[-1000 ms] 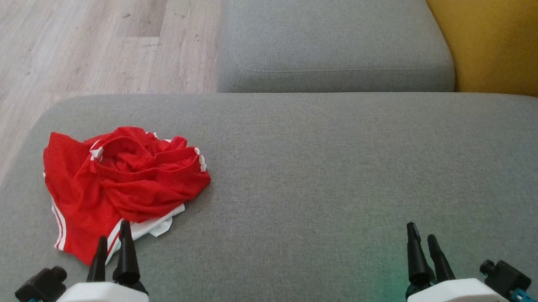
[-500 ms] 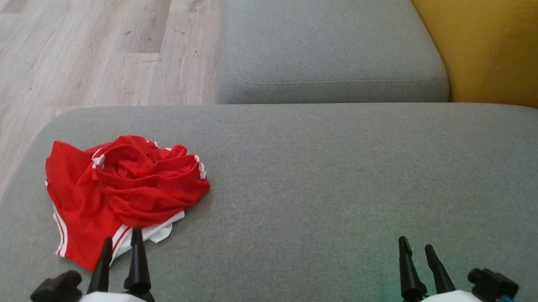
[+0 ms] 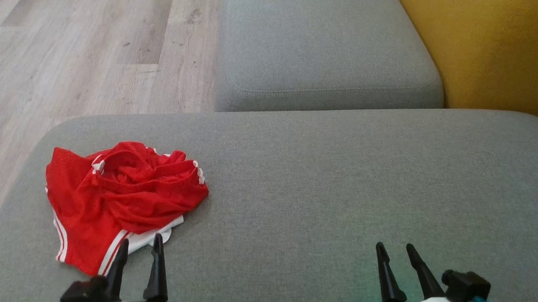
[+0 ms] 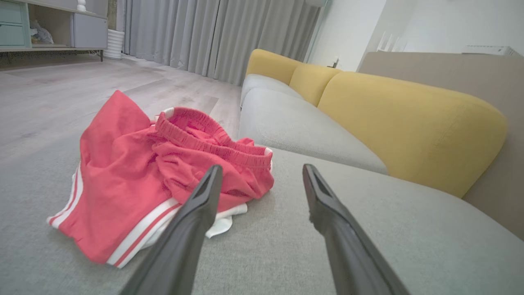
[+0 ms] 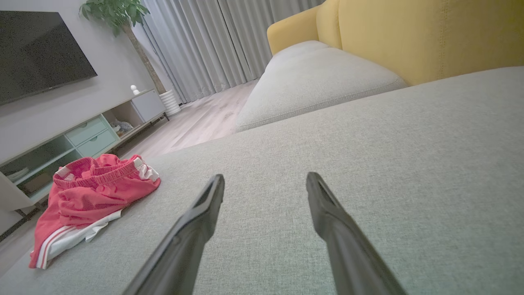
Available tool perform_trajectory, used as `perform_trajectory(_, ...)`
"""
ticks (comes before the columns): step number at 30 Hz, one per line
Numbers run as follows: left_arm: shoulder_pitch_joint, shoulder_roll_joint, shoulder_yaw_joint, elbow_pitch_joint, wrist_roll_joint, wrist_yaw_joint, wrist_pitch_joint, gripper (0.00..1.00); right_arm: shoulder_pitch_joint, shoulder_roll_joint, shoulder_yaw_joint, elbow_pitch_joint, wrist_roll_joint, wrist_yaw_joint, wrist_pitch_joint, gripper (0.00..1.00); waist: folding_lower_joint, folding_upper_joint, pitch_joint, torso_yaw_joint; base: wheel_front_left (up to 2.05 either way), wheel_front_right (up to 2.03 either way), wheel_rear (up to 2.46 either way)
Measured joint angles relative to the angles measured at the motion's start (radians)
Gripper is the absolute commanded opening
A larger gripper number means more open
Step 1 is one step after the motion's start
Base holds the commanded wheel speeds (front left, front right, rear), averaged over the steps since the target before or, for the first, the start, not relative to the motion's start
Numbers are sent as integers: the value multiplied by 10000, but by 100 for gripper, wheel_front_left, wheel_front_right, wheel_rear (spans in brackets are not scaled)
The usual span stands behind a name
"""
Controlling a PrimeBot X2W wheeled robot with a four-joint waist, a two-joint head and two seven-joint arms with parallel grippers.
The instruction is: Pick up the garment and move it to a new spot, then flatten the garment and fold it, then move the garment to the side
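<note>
Nothing done yet: red shorts (image 3: 121, 202) lie crumpled on grey sofa seat (image 3: 342, 174); left tool (image 3: 141, 239) spread, empty, just beside them; right tool (image 3: 394, 246) spread, empty, well apart.

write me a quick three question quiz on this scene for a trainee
1. True or false: the red shorts are folded flat on the grey cushion.
2. Multiple choice: the left jaws are A) shut on the shorts, B) open by the shorts' near edge, holding nothing, C) open over the wooden floor.
3. Short answer: what colour is the sofa backrest?

Key: 1 false, they lie crumpled in a heap; 2 B; 3 yellow.
</note>
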Motion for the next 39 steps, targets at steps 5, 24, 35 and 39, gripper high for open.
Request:
perform_trajectory(5, 125, 4, -38, 314, 416, 153, -138, 100, 23, 0, 127, 0, -660, 0, -128, 100, 0, 0, -117, -36, 0, 0, 0)
perform_trajectory(24, 300, 21, -272, 828, 2456, 782, -662, 100, 251, -2, 198, 71, -2907, 2, -652, 100, 0, 0, -440, -176, 0, 0, 0)
perform_trajectory(35, 300, 27, -272, 1078, 2892, 955, -809, 100, 253, -2, 96, 180, -3428, 2, -815, 100, 0, 0, -456, -154, 0, 0, 0)
perform_trajectory(39, 299, 27, -267, 1110, 2890, 955, -809, 100, 253, -2, 31, 184, -3427, 4, -815, 100, 0, 0, -448, -150, 0, 0, 0)
